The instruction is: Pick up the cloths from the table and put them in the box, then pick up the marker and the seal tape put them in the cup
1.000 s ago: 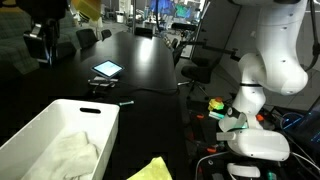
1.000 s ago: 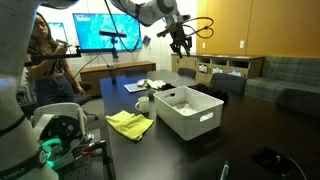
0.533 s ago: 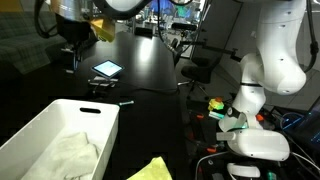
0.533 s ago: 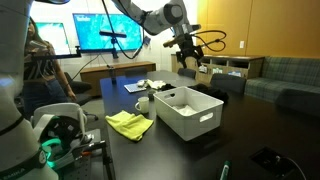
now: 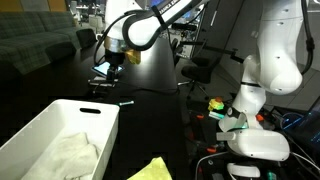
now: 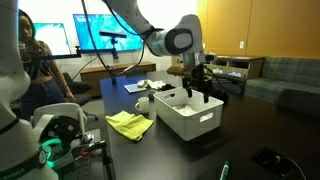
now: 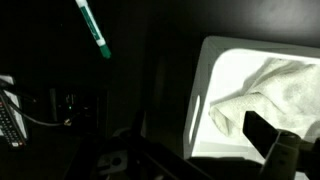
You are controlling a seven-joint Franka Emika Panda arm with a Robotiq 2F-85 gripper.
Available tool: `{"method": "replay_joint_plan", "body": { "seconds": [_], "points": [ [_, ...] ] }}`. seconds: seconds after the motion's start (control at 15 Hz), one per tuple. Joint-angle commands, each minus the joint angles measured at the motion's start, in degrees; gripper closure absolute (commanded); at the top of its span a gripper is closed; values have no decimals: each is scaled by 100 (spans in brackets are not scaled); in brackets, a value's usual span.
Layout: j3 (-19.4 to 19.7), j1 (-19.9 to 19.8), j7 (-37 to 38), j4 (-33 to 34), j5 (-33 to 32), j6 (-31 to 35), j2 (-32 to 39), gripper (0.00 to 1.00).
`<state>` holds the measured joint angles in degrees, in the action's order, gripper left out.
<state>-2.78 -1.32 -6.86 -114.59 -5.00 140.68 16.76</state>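
At the bottom edge of an exterior view, nearest the camera, a corner of the yellow cloth [image 5: 155, 169] lies crumpled on the dark table [image 5: 150, 75], just to the right of the white bin [image 5: 100, 125]. The bin fills the lower left of that frame, and the off-white cloth [image 5: 68, 155] lies bunched inside it on the floor. From the opposite side, the yellow cloth sits at the lower centre of the frame, left of the bin and outside it, with a white cup [image 6: 142, 103] standing just behind it near the bin's corner. In the wrist view the bin takes up the right half, the pale cloth showing inside. A green marker [image 7: 92, 27] lies alone on the bare table in the upper left, well apart from the bin. Further back, the gripper [image 6: 196, 97] hangs in the air at the bin's far end. Whether it is over the rim or just beyond it cannot be told. Its two fingers are spread apart with nothing between them. Beyond it a lit tablet [image 5: 103, 69] lies flat on the table. At the back, a person [image 6: 30, 62] stands in the upper left beside a bright screen [image 6: 105, 30].
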Motion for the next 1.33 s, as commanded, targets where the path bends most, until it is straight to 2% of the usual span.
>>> {"method": "replay_joint_plan", "body": {
  "seconds": [0.0,0.2,0.4,0.67,0.93,1.27],
  "points": [
    [20,-328,-719,-1011,498,531,-520,0],
    [81,-520,-1304,-1285,584,616,-543,0],
    [280,-554,-1522,-1285,169,685,-449,0],
    [536,-571,-1600,-1028,-406,809,-114,0],
    [689,-659,-1724,-808,-719,1278,382,0],
    [683,-760,-1820,-279,-923,1711,1192,0]
  ]
}}
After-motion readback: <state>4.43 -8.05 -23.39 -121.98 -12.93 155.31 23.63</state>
